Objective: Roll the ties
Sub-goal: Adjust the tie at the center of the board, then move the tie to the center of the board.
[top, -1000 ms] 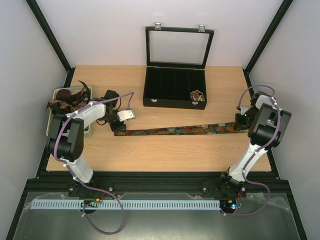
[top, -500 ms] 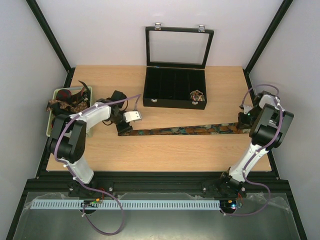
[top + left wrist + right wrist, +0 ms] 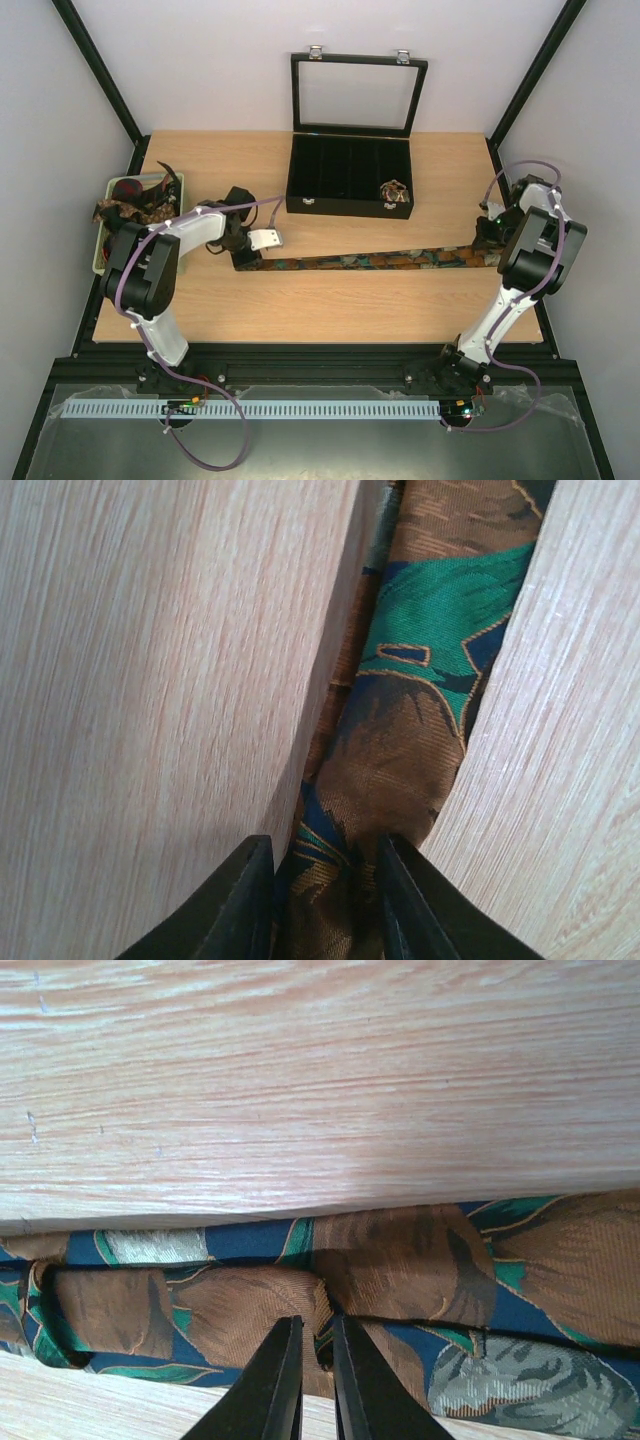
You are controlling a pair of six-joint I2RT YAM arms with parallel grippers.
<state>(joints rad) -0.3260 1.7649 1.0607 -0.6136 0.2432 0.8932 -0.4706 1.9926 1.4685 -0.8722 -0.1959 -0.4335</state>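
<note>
Wooden table (image 3: 300,310), enclosed by pale walls and seen from above, with one tie (image 3: 380,260) laid out flat and nearly straight between the two arms, rising slightly toward the right. Left gripper (image 3: 243,258) sits on the tie's left end; in the left wrist view (image 3: 325,905) its dark fingers (image 3: 245,895) stand narrow, one on each side of the fabric (image 3: 420,680), which fills the gap between them and runs straight ahead of the fingertips over the wood (image 3: 150,680). Right gripper (image 3: 487,240) sits on the tie's right end; in the right wrist view (image 3: 315,1375) its fingers (image 3: 268,1385) are almost together and pinch a small fold of the brown, green and blue cloth (image 3: 400,1260), which lies crosswise just ahead of them and spreads to either side, with bare wood (image 3: 300,1060) beyond. Black box (image 3: 345,207) stands well ahead of both grippers, between them, its glass lid (image 3: 358,95) upright at the far side; a rolled tie (image 3: 397,190) rests in its near right compartment. Pale green basket (image 3: 100,255) lies to the outer side of the left gripper, near the table's left edge, with more ties (image 3: 140,197) heaped in it and spilling over its rim.
</note>
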